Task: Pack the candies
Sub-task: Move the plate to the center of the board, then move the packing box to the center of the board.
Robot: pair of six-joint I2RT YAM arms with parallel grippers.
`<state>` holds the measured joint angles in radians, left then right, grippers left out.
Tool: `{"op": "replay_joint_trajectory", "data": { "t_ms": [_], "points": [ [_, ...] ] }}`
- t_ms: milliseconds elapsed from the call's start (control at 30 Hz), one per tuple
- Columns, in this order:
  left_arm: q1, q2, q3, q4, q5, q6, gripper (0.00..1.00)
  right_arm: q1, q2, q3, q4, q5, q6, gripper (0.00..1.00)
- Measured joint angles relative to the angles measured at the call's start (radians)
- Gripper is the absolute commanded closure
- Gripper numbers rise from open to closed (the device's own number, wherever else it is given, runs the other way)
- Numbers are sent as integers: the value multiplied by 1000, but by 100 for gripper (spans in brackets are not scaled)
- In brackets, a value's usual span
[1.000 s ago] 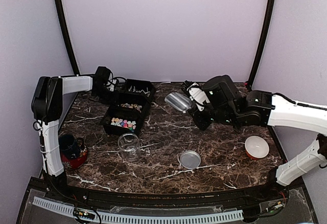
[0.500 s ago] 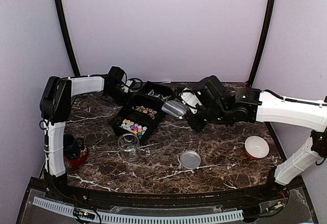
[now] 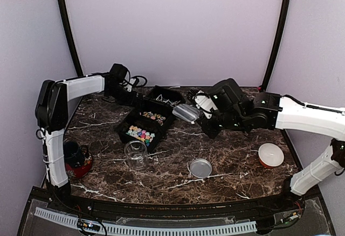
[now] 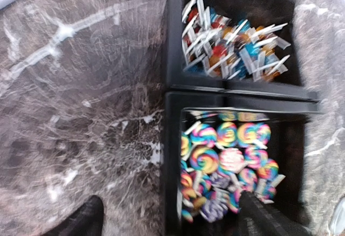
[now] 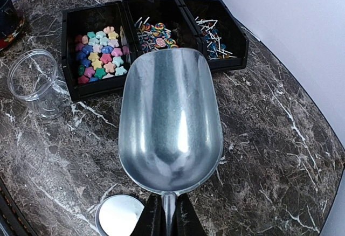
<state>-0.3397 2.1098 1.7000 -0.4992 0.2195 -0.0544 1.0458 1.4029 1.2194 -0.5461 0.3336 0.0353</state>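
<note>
Nearest on the marble worktop (image 3: 178, 185) sit a round lid (image 3: 200, 167) and a glass jar (image 3: 136, 154), with a dark mug (image 3: 73, 154) far left and a bowl (image 3: 270, 154) far right. Behind the jar, the candies (image 3: 141, 134) fill the near compartment of a black tray (image 5: 89, 89). Swirl lollipops (image 4: 226, 150) fill the next one. The right claw (image 5: 168, 214) pinches a metal scoop (image 5: 170, 117) by its handle, and the candies lie ahead to its left. The left claw (image 4: 170, 198) hangs wide over the lollipops, with the candies in the near compartment right beside them.

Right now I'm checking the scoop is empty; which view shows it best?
Right wrist: the scoop fills the frame, bowl facing the lens, empty. The top view shows it small and tilted; the left wrist view does not clearly show it.
</note>
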Motion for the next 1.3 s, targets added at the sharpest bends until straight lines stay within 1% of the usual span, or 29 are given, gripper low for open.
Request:
{"op": "replay_joint_trajectory", "data": {
  "t_ms": [67,167,300,400,500,667,767,867,1033,1133,1300],
  "points": [
    [-1,-82,-37,2,-7,-18,4,-1,-20,-14,0,2,0,100],
    [-2,-256,-142,10,-16,-41,2,-5,-42,-37,1,3,3,100],
    [-23,-544,-342,34,-22,-91,1,-19,-74,-82,16,3,4,100],
    [-63,-684,-489,38,-19,-142,1,-28,-89,-112,23,3,4,100],
    [-105,-771,-639,34,-4,-200,1,-39,-96,-134,29,4,3,100],
    [-174,-880,-792,26,34,-300,1,-48,-110,-171,44,10,3,100],
    [-225,-920,-811,27,42,-347,1,-52,-111,-180,45,18,3,100],
    [-299,-924,-818,34,50,-386,2,-52,-111,-180,46,27,3,100],
    [-391,-878,-846,37,53,-428,2,-52,-130,-190,52,44,4,100],
    [-439,-843,-850,34,24,-448,1,-52,-152,-197,53,55,4,100],
    [-484,-825,-850,41,-5,-460,2,-52,-173,-207,57,68,8,100]
  ]
}}
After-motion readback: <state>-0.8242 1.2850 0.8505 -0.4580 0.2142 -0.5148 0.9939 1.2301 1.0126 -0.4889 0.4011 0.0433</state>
